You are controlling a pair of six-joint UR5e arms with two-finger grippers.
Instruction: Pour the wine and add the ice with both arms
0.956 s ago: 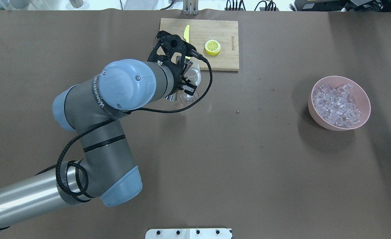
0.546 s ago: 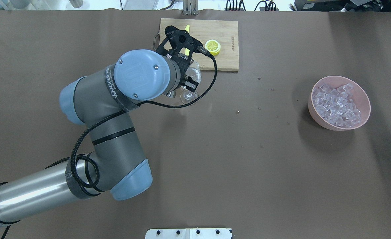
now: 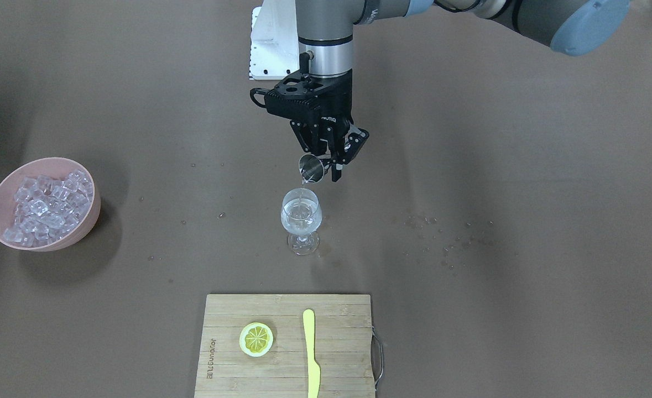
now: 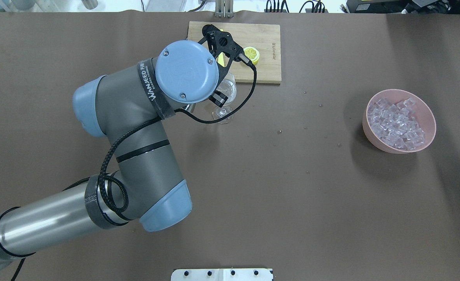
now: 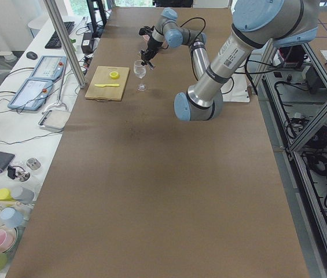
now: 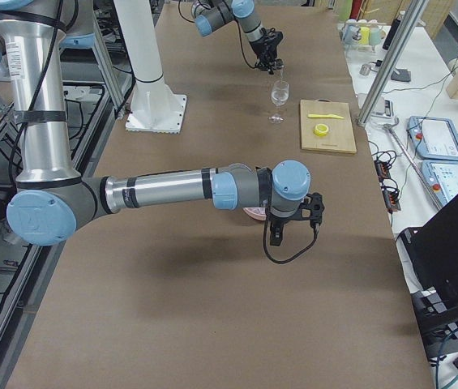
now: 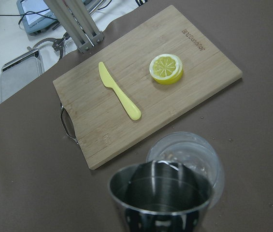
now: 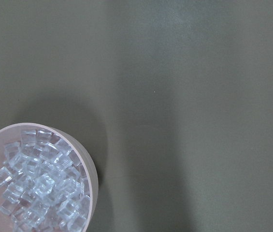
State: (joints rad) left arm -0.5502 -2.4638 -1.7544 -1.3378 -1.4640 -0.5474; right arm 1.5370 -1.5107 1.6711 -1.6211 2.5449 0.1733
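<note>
The pouring step looks to be going on right now, and the ice step is not begun; that is my guess from how things sit.

Nearest in the front view is the wooden board (image 3: 337,342); on it lie a lemon slice (image 3: 256,338) and a yellow knife (image 3: 310,354), a little apart.

Just past the board the glass (image 3: 301,218) stands upright on the table (image 3: 497,166); some wine (image 3: 301,222) is in it, and no ice is in it yet.

Over the glass the left claw (image 3: 328,160) is clenched on a small metal cup (image 3: 311,168); the cup is tipped, and a thin clear stream falls from it into the glass; I cannot tell how much is left in the cup.

Well off to the side sits the pink bowl (image 3: 90,221); the ice (image 3: 43,207) is heaped in it.

The right claw (image 6: 277,233) hangs up above the table by that bowl; I cannot tell if it is clenched or loose.

What is left: finish the pour, then move ice from the bowl to the glass.
</note>
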